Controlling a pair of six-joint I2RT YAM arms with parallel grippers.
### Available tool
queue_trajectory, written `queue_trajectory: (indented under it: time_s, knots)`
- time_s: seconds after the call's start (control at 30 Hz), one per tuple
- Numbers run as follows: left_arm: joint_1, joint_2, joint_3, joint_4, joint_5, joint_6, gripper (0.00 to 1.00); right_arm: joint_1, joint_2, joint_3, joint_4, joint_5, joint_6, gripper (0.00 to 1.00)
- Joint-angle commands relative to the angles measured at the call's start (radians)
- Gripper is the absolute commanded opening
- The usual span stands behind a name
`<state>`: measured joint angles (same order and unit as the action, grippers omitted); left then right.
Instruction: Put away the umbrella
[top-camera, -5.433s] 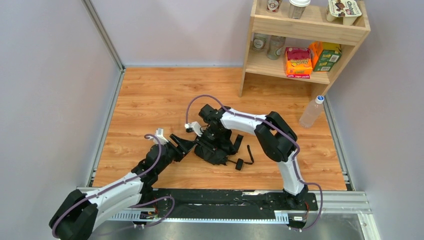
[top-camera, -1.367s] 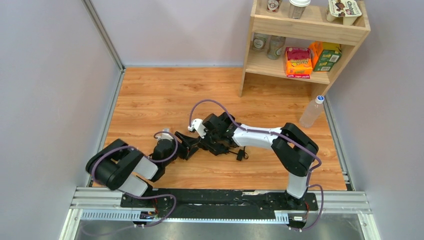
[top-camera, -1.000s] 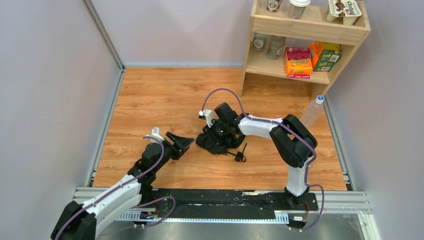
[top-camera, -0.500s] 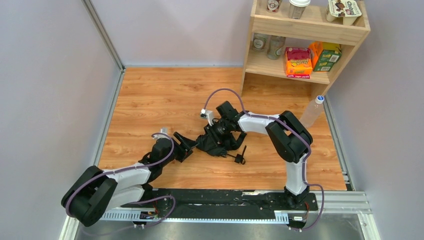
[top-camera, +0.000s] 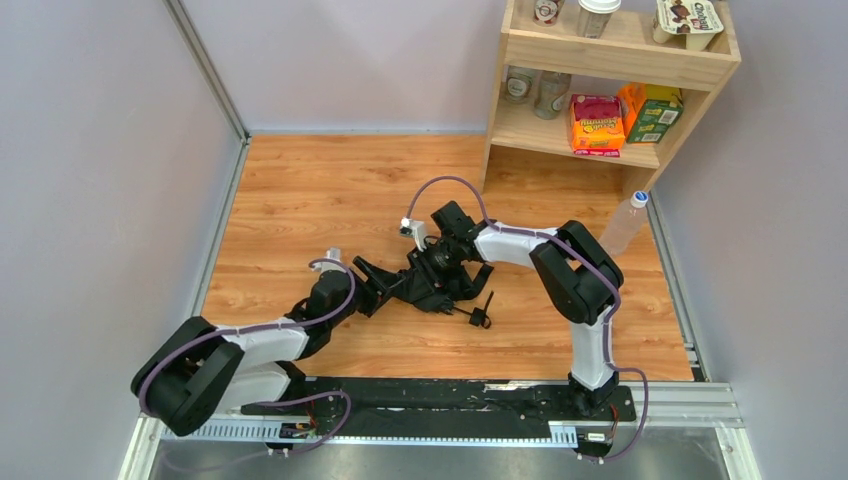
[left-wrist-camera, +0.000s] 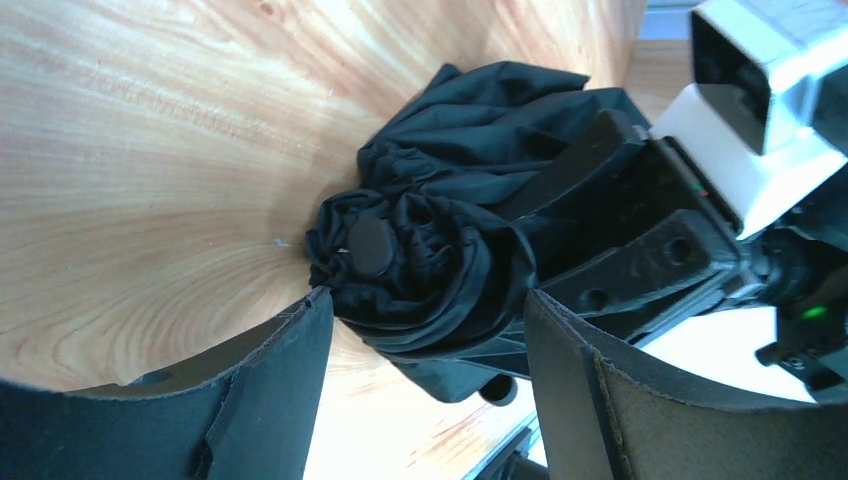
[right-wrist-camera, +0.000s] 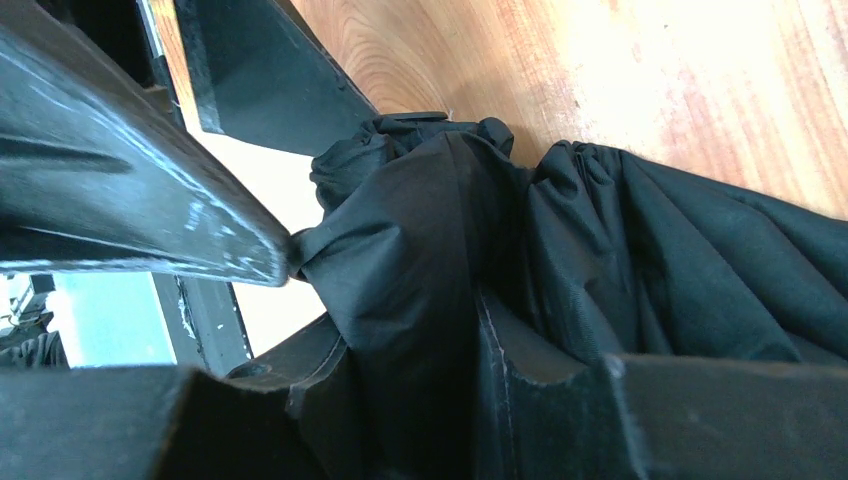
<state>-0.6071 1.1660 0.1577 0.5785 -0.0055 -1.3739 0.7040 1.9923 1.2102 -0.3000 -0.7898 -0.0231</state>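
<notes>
Movement since 1 second ago is on both sides. The left gripper (top-camera: 383, 290) was then already close to the umbrella (top-camera: 440, 288), and now it has come forward until its 2 fingers stand on either side of the near end of the bundle. The right gripper (top-camera: 437, 262) has not let go in this time. Its jaws stay closed on a fold of the black fabric, and the right wrist view shows the cloth pinched between them. I judge that the bundle is being prepared for a hold with 2 arms, so that it can be pressed together or lifted. Nothing is put away yet.

The umbrella lies collapsed on the wooden table (top-camera: 300, 190), in front of the shelf (top-camera: 600, 60) and to its left, well apart from it. Its strap (top-camera: 482, 318) trails on the side farther from the shelf. In the left wrist view the round tip cap (left-wrist-camera: 370, 245) sits between the left jaws. They are wide open and very close to the fabric, but I cannot tell if they already touch it.
</notes>
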Motion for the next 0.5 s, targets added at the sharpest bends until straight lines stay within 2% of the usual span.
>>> queue_trajectory:
  time_s: [0.0,0.2,0.3,0.37,0.43,0.47]
  knots:
    - [-0.023,0.072,0.031,0.095,-0.001,0.004,0.76,0.014,0.088,-0.043,-0.186,0.081,-0.017,0.0]
    - [-0.026,0.269,0.042,0.291,0.068,0.016,0.77,0.018,0.077,-0.04,-0.185,0.072,-0.02,0.0]
    - [-0.017,0.389,0.049,0.331,0.068,0.016,0.77,0.026,0.071,-0.031,-0.195,0.072,-0.032,0.0]
    - [-0.002,0.444,0.042,0.383,0.079,0.022,0.68,0.031,0.066,-0.032,-0.186,0.066,-0.034,0.0]
    - [0.001,0.471,0.046,0.409,0.082,0.042,0.46,0.041,0.072,-0.025,-0.189,0.072,-0.038,0.0]
    - [0.001,0.469,0.051,0.399,0.076,0.065,0.4,0.049,0.079,-0.018,-0.195,0.087,-0.041,0.0]
